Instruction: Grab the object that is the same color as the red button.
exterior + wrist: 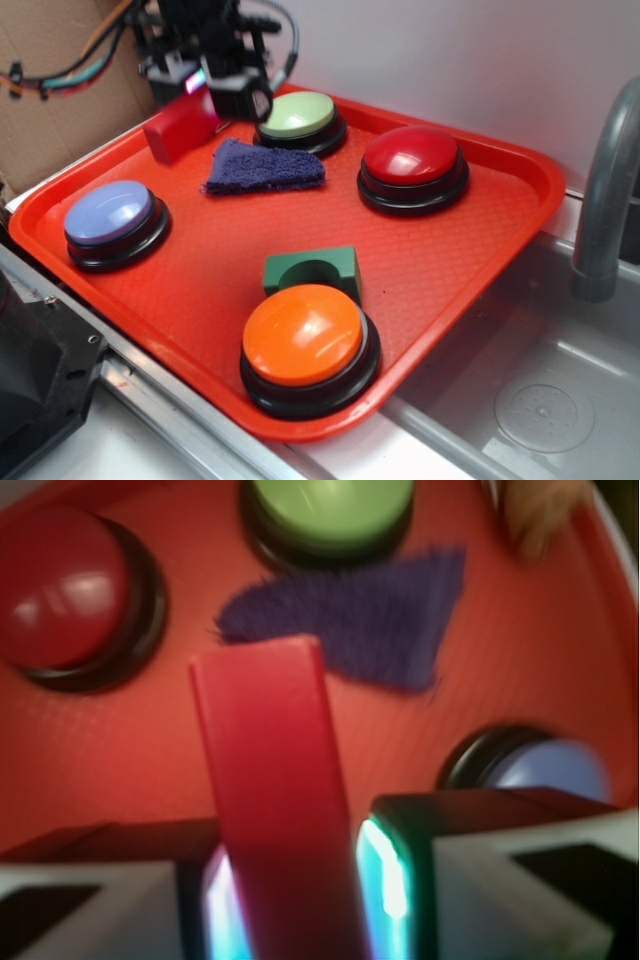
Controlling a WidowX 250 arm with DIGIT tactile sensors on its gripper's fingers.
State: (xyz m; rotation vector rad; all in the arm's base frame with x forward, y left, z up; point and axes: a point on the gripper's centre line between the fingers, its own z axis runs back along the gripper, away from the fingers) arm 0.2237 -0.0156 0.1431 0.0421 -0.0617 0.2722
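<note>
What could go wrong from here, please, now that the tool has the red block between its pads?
The red block sticks far out of the tool, held near one end only, so it may pivot or slip.

Its free end hangs beside the purple cloth and away from the green button; a swing could snag the cloth.

The wrist view is blurred, so how firm the grip is remains unclear.

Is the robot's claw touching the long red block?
Touching. The wrist view shows the red block squeezed between the gripper's two fingers, with no gap on either side. In the exterior view the block sticks out from the gripper.
</note>
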